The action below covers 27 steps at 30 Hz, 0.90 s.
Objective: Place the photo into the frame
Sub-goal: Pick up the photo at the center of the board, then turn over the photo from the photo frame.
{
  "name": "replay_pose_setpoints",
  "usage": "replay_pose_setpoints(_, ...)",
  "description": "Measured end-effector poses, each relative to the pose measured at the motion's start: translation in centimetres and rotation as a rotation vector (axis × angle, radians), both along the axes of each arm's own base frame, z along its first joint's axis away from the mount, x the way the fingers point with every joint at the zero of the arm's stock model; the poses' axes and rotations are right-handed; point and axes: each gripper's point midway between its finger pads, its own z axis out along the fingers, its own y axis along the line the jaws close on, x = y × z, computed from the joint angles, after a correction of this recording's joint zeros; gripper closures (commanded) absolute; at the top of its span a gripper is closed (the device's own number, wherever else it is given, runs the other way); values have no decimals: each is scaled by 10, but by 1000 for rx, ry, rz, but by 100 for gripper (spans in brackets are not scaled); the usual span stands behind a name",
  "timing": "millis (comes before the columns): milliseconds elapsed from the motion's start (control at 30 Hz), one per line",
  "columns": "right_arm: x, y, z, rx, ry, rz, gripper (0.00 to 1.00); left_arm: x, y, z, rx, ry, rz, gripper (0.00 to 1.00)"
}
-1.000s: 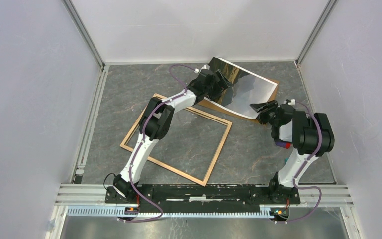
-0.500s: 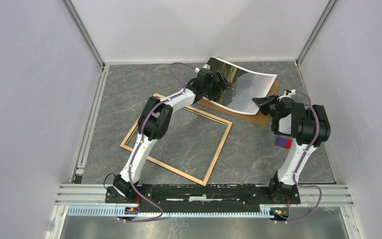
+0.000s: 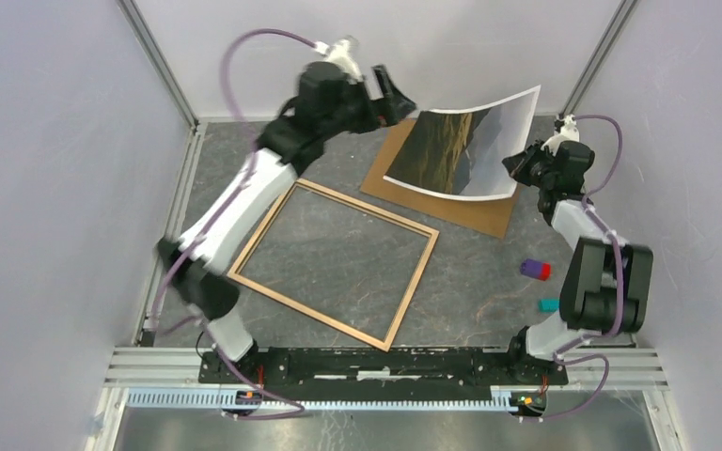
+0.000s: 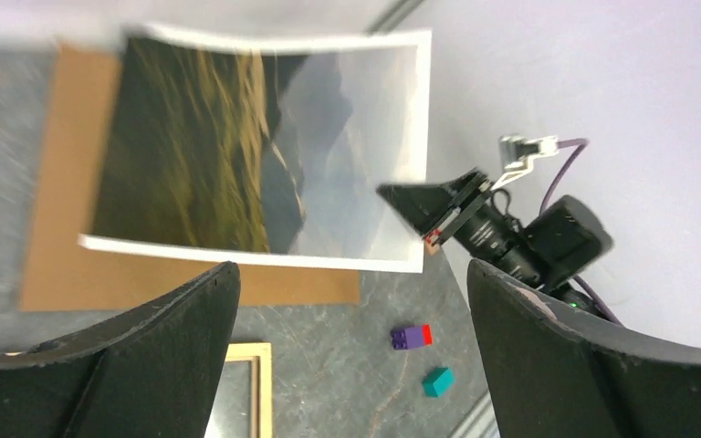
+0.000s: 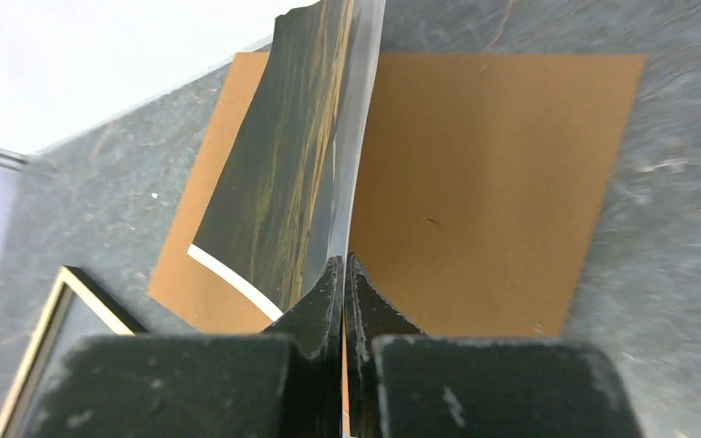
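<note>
1. Your right gripper (image 5: 342,266) is clamped on the photo (image 3: 461,146). Its jaws are pressed together on the sheet's right edge, near the lower right corner.
2. From that grip the photo runs out to the left, off the table (image 3: 489,282), curled, with the picture side up.
3. In the right wrist view the sheet shows its picture side, curving up and away to the left of the fingertips.
4. The photo hangs over the brown backing board (image 3: 489,214), which lies flat on the table.
5. Your left gripper (image 3: 395,92) is raised near the photo's far left corner. Its jaws are wide apart, with nothing between them.
6. The frame (image 3: 413,288) lies flat, tan side up, left of the board and nearer the bases. The photo isn't in it.
7. A purple-red block (image 3: 535,270) and a teal block (image 3: 549,304) sit on the table by your right arm.
</note>
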Motion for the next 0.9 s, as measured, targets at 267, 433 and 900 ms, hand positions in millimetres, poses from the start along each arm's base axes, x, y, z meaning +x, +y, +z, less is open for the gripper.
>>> replay_pose_setpoints(267, -36, -11, 78, -461, -78, -13, 100, -103, 140, 132, 70, -384, 223, 0)
replay_pose_setpoints(433, -37, 49, 148, -768, -231, 90, 100, -129, 201, 90, 173, -418, 388, 0)
replay_pose_setpoints(900, -112, 288, 118, -1541, -730, 759, 100, -207, 340, 119, 19, -620, 865, 0)
